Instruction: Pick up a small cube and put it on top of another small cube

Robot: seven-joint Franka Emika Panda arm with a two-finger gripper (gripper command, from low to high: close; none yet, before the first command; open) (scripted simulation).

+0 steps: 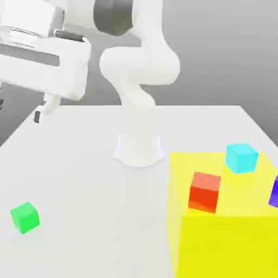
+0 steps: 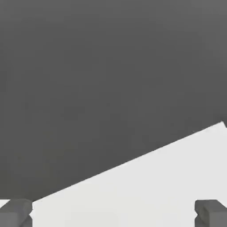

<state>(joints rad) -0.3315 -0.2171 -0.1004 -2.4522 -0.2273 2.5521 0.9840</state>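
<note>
The small bright green cube (image 1: 25,217) rests on the white table (image 1: 81,179) near the front, at the exterior view's left. My gripper (image 1: 44,110) hangs high above the table's far left part, well behind the green cube and apart from it. In the hand view my gripper (image 2: 113,215) is open, its two grey fingertips (image 2: 15,213) set wide apart with nothing between them. A red cube (image 1: 205,191) and a cyan cube (image 1: 241,157) sit on a big yellow block (image 1: 228,239) at the exterior view's right.
The arm's white base (image 1: 138,149) stands mid-table, just left of the yellow block. A blue cube (image 1: 274,191) shows at the right edge, on the yellow block. The hand view looks past the table's edge (image 2: 155,186) to dark floor (image 2: 88,80).
</note>
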